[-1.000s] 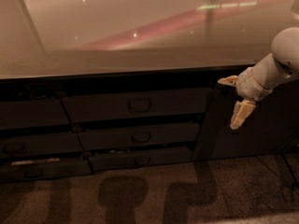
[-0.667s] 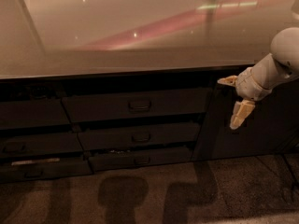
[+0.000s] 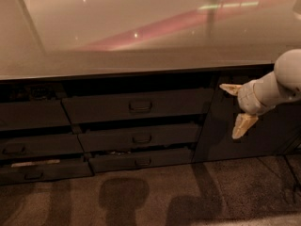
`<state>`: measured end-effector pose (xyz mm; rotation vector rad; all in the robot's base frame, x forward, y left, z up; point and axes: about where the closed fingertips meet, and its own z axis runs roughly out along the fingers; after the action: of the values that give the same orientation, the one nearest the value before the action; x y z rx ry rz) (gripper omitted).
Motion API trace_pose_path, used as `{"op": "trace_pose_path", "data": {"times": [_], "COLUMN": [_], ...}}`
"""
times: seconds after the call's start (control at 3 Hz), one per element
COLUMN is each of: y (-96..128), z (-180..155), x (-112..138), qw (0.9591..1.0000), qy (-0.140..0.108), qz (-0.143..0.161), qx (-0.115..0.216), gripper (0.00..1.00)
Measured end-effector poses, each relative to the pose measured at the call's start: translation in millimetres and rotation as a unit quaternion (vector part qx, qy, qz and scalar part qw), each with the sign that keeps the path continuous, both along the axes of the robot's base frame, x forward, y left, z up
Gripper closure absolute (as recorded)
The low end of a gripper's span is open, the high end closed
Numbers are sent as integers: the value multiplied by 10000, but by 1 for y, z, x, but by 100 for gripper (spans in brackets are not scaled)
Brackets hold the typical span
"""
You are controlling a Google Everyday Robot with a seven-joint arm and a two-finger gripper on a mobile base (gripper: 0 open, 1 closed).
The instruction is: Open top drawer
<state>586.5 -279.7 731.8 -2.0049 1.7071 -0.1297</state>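
Evidently poised to reach the handle (image 3: 140, 106), the gripper (image 3: 228, 111) hung right of the top drawer (image 3: 103, 108), fingers (image 3: 244, 125) spread, holding nothing.

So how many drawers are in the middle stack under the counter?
3. The top drawer is the biggest, the middle drawer sits under it, the bottom drawer is nearest the floor. Other drawers stand further left. The gripper, jaws open, hovers at the right.

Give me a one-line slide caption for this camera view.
Open gripper hovers right of the top drawer, clear of its handle, before the cabinet door, under a glossy countertop.
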Motion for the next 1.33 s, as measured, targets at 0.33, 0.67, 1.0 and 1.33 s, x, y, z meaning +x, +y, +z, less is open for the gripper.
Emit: {"op": "trace_pose_path", "data": {"times": [0.33, 0.67, 1.0, 1.33], "y": [5, 4, 12, 67], "z": [-10, -9, -14, -13], "x": [5, 5, 9, 15], "qw": [9998, 9998, 9999, 9980], "qy": [-173, -177, -96, -210], "qz": [-48, -52, 9, 409], "qx": [15, 17, -66, -445], "gripper": [0, 0, 0, 0]}}
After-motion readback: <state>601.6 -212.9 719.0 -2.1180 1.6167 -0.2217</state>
